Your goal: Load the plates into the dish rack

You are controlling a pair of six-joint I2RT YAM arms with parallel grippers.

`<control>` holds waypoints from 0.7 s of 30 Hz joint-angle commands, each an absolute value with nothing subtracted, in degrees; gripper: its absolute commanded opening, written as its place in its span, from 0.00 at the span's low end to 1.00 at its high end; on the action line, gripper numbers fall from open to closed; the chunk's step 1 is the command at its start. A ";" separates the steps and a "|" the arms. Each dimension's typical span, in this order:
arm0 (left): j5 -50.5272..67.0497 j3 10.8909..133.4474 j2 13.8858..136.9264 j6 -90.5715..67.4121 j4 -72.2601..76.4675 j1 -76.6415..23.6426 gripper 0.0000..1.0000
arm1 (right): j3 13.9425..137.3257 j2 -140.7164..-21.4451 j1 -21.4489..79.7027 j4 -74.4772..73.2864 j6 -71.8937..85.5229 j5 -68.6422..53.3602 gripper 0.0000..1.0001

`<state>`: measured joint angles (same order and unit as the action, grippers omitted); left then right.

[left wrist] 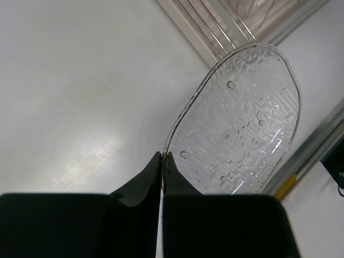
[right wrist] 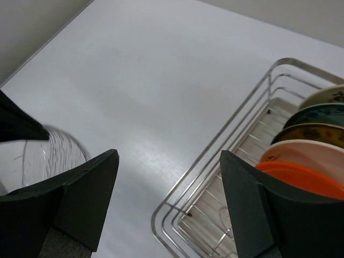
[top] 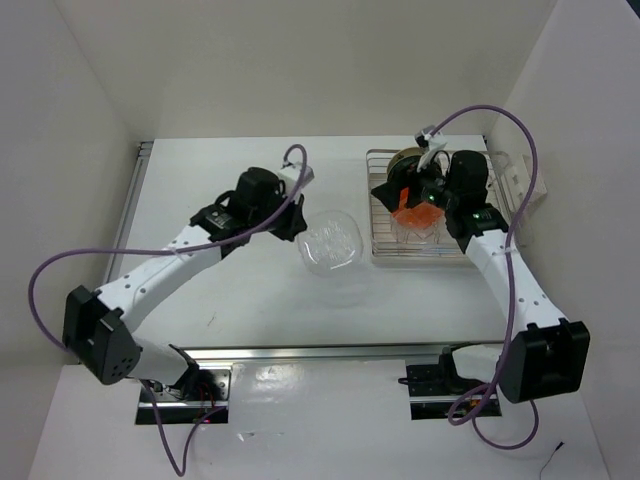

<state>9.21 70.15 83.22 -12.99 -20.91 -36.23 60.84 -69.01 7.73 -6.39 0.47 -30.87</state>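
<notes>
We see five coloured plates point(right wrist: 306, 174) in the silver wire rack point(top: 430, 258); left gripper point(left wrist: 162, 156) pinches an unracked clear glass plate point(left wrist: 242, 123), right gripper point(right wrist: 169, 161) gapes.

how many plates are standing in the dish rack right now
5, upright in one row in the dish rack: orange plate nearest the right tool, then tan plate, brown-and-gold plate, teal plate, cream plate. Clear glass ones may be hidden there.

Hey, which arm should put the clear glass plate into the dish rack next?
Right, probably, after a handover: the left gripper is already shut on the rim of the clear glass plate. The right gripper hangs open and empty over the dish rack.
</notes>
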 commanded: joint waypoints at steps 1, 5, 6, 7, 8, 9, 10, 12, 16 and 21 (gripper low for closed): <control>5.10 72.15 78.59 -9.58 -21.98 -33.84 0.00 | 61.70 -71.36 8.96 -2.37 3.78 -39.28 0.83; 5.10 74.26 78.48 -9.58 -21.45 -31.65 0.00 | 62.22 -73.30 11.95 0.60 4.30 -42.19 0.83; 5.10 74.79 78.49 -9.58 -21.45 -31.64 0.00 | 62.23 -74.08 13.26 1.31 4.83 -42.19 0.83; 5.10 75.93 79.18 -9.58 -21.45 -31.64 0.00 | 63.01 -74.87 13.88 1.84 5.97 -42.19 0.83; 5.62 75.94 79.19 -9.58 -21.45 -31.64 0.00 | 63.54 -74.88 14.41 2.89 6.59 -42.19 0.83; 5.62 76.63 79.97 -9.58 -21.45 -31.64 0.00 | 64.33 -75.58 15.02 2.90 6.59 -42.19 0.83; 5.63 76.64 79.98 -9.58 -21.45 -31.64 0.00 | 64.34 -75.59 16.51 2.90 6.59 -42.19 0.83; 4.40 76.12 79.46 -10.20 -20.40 -31.64 0.00 | 66.00 -77.07 18.10 1.51 5.37 -40.09 0.83; 2.29 75.50 76.65 -10.81 -18.81 -31.64 0.00 | 65.31 -78.22 20.91 0.26 4.83 -39.29 0.83; 2.29 76.72 75.59 -9.76 -18.28 -31.64 0.00 | 63.90 -78.22 22.24 0.26 4.13 -39.29 0.71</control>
<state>3.20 74.43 78.26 -10.55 -21.30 -31.66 63.13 -78.17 21.52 -2.13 4.49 -39.62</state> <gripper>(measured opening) 0.010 0.758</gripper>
